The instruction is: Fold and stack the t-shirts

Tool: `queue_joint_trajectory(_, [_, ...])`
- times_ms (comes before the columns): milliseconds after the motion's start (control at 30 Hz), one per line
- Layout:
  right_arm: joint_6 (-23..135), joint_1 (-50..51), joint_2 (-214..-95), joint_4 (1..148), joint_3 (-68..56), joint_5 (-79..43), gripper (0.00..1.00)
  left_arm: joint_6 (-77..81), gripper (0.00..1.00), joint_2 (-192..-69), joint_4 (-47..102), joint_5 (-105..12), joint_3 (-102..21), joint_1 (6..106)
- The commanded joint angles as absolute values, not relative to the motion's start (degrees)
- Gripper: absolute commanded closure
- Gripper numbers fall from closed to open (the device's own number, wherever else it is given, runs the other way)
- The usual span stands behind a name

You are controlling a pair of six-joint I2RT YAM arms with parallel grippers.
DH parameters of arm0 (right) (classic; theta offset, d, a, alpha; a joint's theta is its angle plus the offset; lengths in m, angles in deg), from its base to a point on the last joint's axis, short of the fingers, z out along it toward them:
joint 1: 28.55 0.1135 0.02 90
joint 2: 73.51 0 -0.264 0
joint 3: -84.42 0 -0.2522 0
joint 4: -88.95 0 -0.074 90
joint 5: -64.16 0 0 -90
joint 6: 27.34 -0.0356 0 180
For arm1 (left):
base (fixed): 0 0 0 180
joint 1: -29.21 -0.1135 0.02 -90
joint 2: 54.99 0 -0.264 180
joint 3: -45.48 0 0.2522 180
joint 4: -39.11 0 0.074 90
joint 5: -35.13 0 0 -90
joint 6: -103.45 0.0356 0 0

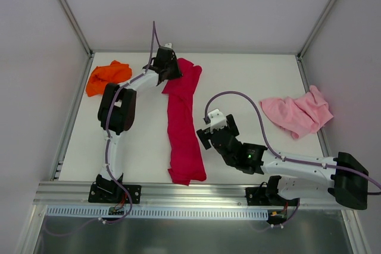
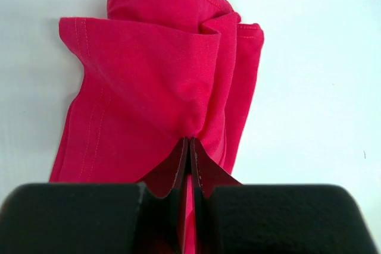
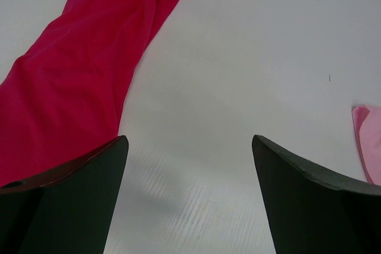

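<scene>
Orange t-shirt (image 1: pixel 107 77): was found crumpled at the far left of the table (image 1: pixel 250 75).
Left gripper (image 2: pixel 189 145): was clamped tight on a fold at the far end of the crimson t-shirt (image 1: pixel 181 126), which was laid as a long strip down the middle.
Right gripper (image 3: pixel 189 141): was spread wide, nothing gripped, just right of the strip.
Pink t-shirt (image 1: pixel 297 113): was bunched near the right edge.
</scene>
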State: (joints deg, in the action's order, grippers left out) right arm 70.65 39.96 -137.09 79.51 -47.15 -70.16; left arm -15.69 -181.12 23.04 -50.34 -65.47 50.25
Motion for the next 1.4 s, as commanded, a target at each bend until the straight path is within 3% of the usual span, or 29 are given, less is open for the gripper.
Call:
queue_joint_trajectory(0, [70.0,40.3,-135.0,81.1,-46.1,-72.0,0.09,-15.8,0.99,-177.6,25.1,-47.1,-65.7,51.0])
queue_joint_trajectory(500, [69.5,40.4,-137.0,81.3,-46.0,-71.8,0.1,-16.3,0.99,-176.1,28.3,-43.7,-65.5,51.6])
queue_joint_trajectory(800, [69.2,40.4,-137.1,81.4,-46.5,-72.2,0.1,-13.2,0.99,-174.8,23.4,-48.1,-69.4,52.6])
queue_joint_trajectory(1133, [68.9,40.4,-136.2,81.1,-47.3,-72.6,0.1,-10.9,0.99,-183.5,20.5,-44.0,-77.7,55.7])
queue_joint_trajectory(1233, [68.8,40.4,-136.0,81.0,-47.4,-72.8,0.1,-10.6,0.93,-186.3,19.2,-42.0,-80.2,55.9])
queue_joint_trajectory(1333, [68.8,40.6,-135.9,80.8,-47.2,-72.9,0.1,-9.9,0.63,-189.1,16.5,-41.8,-83.1,56.1])
queue_joint_trajectory(1367, [68.9,40.6,-135.7,80.8,-47.2,-72.8,0.1,-9.8,0.37,-189.6,16.1,-42.2,-83.4,56.2])
